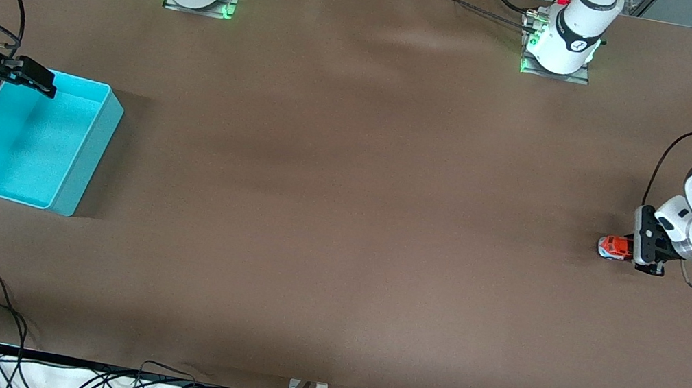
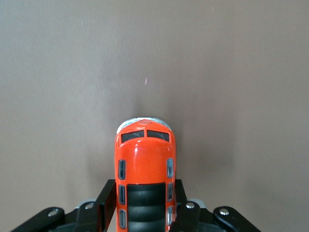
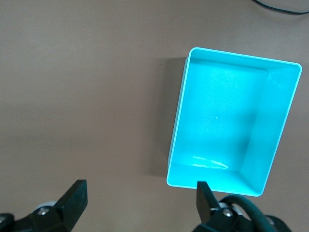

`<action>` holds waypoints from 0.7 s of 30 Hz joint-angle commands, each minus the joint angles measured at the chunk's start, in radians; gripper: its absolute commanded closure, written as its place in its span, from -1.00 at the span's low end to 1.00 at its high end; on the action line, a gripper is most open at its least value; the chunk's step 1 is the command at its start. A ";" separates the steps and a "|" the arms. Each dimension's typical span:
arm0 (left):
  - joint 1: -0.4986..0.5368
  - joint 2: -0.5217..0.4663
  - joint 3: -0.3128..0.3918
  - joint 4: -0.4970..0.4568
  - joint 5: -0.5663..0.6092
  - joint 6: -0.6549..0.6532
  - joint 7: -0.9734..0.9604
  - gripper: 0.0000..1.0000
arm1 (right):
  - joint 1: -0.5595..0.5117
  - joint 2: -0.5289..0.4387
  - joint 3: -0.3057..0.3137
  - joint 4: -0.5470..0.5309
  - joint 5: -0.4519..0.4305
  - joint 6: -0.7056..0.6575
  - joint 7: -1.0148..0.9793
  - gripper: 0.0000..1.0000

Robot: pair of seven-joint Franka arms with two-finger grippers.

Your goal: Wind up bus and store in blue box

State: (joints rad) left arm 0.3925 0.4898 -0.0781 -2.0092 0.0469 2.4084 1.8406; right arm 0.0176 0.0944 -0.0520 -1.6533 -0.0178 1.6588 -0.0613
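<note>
The bus (image 1: 614,247) sits at the left arm's end of the tabletop (image 1: 341,221), a small orange toy with a dark roof panel and pale bumpers, and the left pincer (image 1: 630,251) has it clamped by the rear half, one finger pressed to each side. In the left wrist view the bus (image 2: 145,174) points away from the pincer, nose out, with black fingers (image 2: 107,200) hugging its flanks. It looks to be down at the tabletop, though I can't tell for sure whether its wheels are touching.

The blue box (image 1: 88,153) lies well apart from it, at the right arm's end of the tabletop, open-topped and with nothing in it that I can see. The right pincer (image 1: 31,76) hangs over the box's rim nearest the robots' bases, fingers spread wide and holding nothing; that arm seems to be waiting.

My reading is that the winding step is in hand: the toy is gripped and set for a drag along the tabletop to load its spring. Next it needs a firm pull with the wheels pressed down. Then it must cross the whole length of the tabletop, either by running free toward the box or by a hand-over to the waiting right arm.
</note>
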 commanded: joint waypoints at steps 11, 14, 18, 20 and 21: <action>0.100 0.122 0.000 0.041 0.022 0.031 0.150 0.12 | -0.005 0.011 0.004 0.027 -0.017 -0.019 -0.011 -1.00; 0.112 0.124 0.000 0.043 0.022 0.031 0.169 0.12 | -0.005 0.010 0.004 0.027 -0.017 -0.019 -0.011 -1.00; 0.120 0.127 0.003 0.049 0.022 0.031 0.187 0.12 | -0.005 0.011 0.004 0.027 -0.017 -0.019 -0.011 -1.00; 0.132 0.131 0.003 0.049 0.022 0.031 0.189 0.12 | -0.005 0.010 0.004 0.027 -0.017 -0.019 -0.011 -1.00; 0.135 0.131 0.003 0.050 0.022 0.031 0.189 0.12 | -0.005 0.010 0.004 0.027 -0.017 -0.019 -0.011 -1.00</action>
State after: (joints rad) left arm 0.4900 0.5158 -0.0793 -1.9658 0.0469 2.4105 1.9891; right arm 0.0176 0.0945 -0.0521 -1.6533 -0.0178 1.6588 -0.0613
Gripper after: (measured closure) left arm 0.489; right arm 0.000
